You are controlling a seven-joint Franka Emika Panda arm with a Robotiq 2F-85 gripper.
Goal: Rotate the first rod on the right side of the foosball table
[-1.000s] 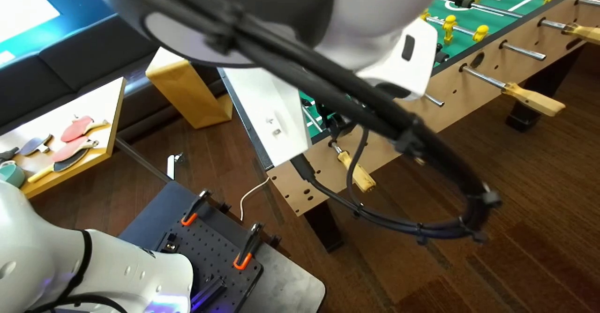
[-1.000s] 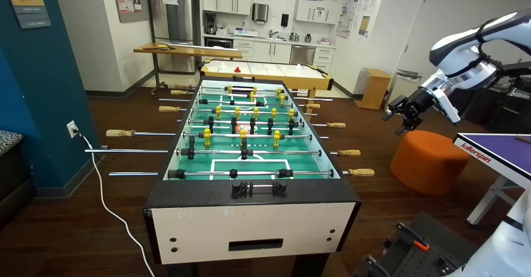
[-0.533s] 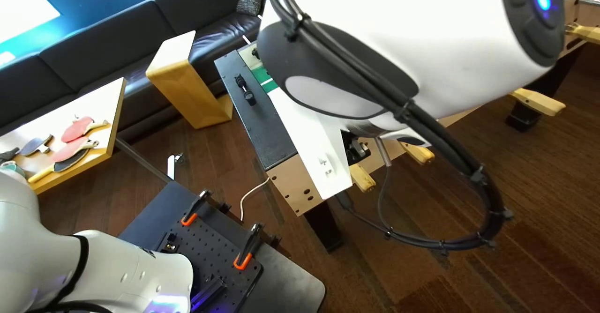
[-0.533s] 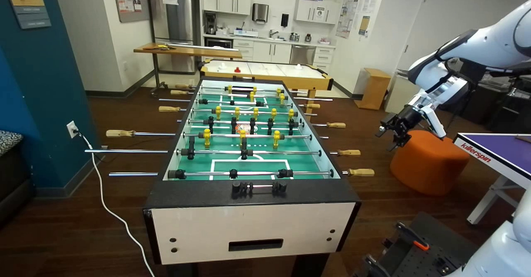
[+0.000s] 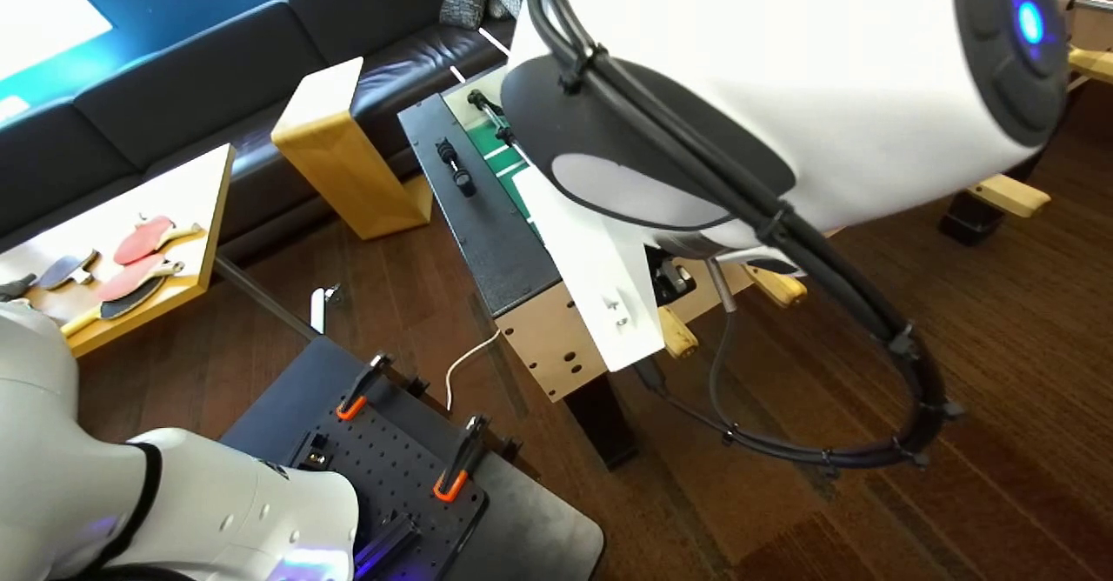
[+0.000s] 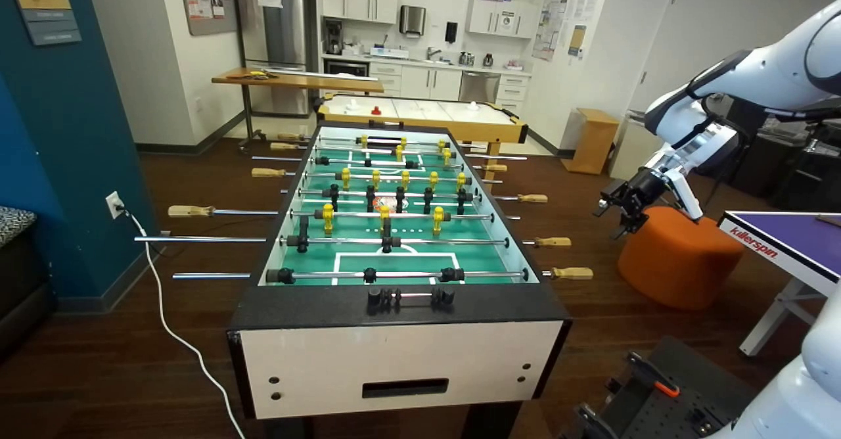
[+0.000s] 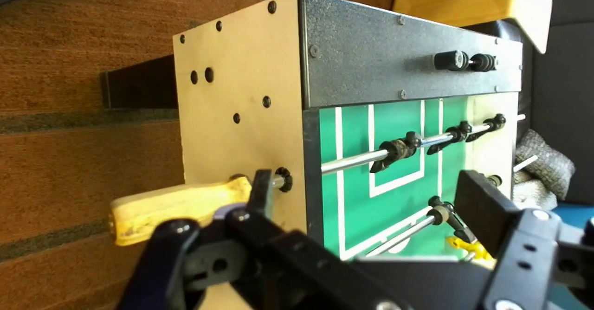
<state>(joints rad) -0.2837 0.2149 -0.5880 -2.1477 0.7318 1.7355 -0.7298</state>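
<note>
- Our pincer [image 7: 369,194] is spread wide, its two fingers [image 7: 263,191] well apart in the wrist view.
- Beyond it in that view we see the foosball table [image 7: 241,152], with its dark end board [image 7: 362,64].
- Just left of the pincer there, we find a yellowish wooden handle [image 7: 176,205]; one finger hides where it joins a metal rod [image 7: 355,161].
- That rod runs ahead of the gap between the fingers, over the green pitch [image 7: 371,217], and we count three black figures [image 7: 394,152] on it.
- Closer to the pincer we spot a second rod [image 7: 403,236] and part of a yellow figure [image 7: 471,249].
- Past the first rod, away from the pincer, black knobs [image 7: 448,61] sit on the end board.
- In an exterior view we see the foosball table [image 6: 401,353] left of the pincer [image 6: 610,222], with a gap between the fingertips and the nearest handle.
- Below and right of the pincer in that view is an orange stool [image 6: 683,261].
- In an exterior view the white arm [image 5: 826,111] covers most of the pincer; well to its left we make out a wooden counter [image 5: 204,185] carrying paddles [image 5: 143,240].
</note>
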